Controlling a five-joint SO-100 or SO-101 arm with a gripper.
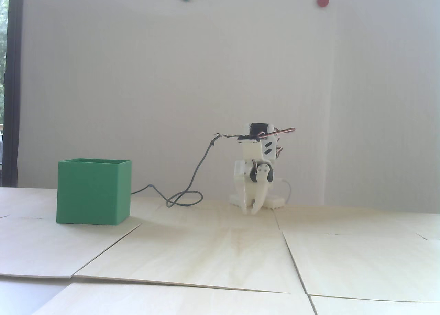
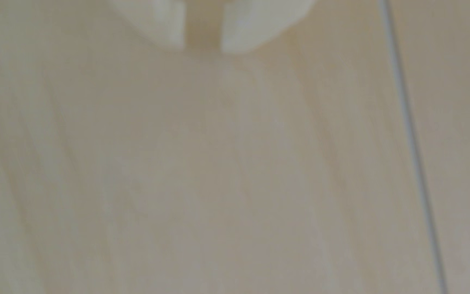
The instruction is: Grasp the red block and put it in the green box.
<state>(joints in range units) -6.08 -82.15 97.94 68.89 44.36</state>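
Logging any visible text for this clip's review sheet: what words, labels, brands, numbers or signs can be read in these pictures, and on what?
None can be read in either view.
The green box: plain walls, no label.
The arm and gripper: white parts, no marking visible.
The wall dots: plain coloured rounds, no print.
The wooden table: bare grain; the wrist view is blurred and shows only wood and the fingertips.

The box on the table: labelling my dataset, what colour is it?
Plain green box, clearest in the fixed view.
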